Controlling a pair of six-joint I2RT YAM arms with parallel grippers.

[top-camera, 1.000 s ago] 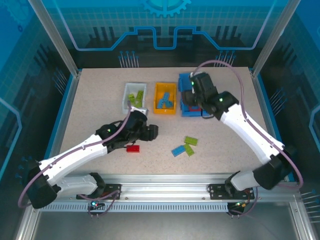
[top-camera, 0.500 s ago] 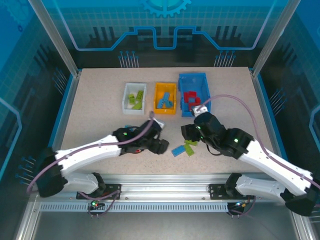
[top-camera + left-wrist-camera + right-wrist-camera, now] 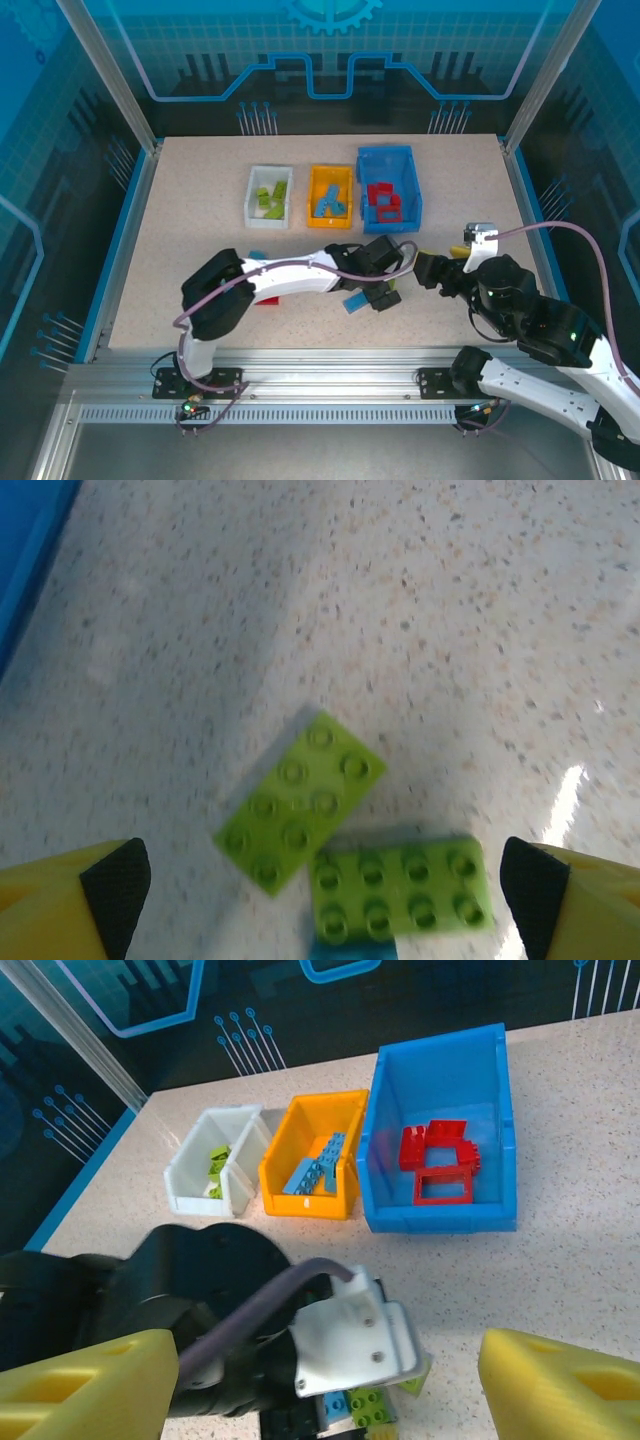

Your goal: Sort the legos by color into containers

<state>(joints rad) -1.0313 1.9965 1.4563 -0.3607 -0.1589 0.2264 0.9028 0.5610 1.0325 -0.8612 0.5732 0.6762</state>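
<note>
Your left gripper [image 3: 325, 882] hangs over two touching lime green bricks [image 3: 300, 805], jaws spread to straddle one. Your right gripper [image 3: 428, 270] sits beside it, jaws wide and empty. Beyond, the white bin [image 3: 195, 1188] takes green, the orange bin [image 3: 300, 1200] blue and the blue bin [image 3: 440, 1218] red.

speckled beige tabletop [image 3: 190, 215]; blue printed panels [image 3: 420, 50], perhaps acrylic, behind

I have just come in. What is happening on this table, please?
A two-armed robot is sorting toy bricks by color. The white bin holds green bricks, the orange bin blue ones, the blue bin red ones. The left gripper hovers open above two green bricks on the table, holding nothing. The right gripper is open and empty, off to the right. A blue brick and a red brick lie loose on the table.
</note>
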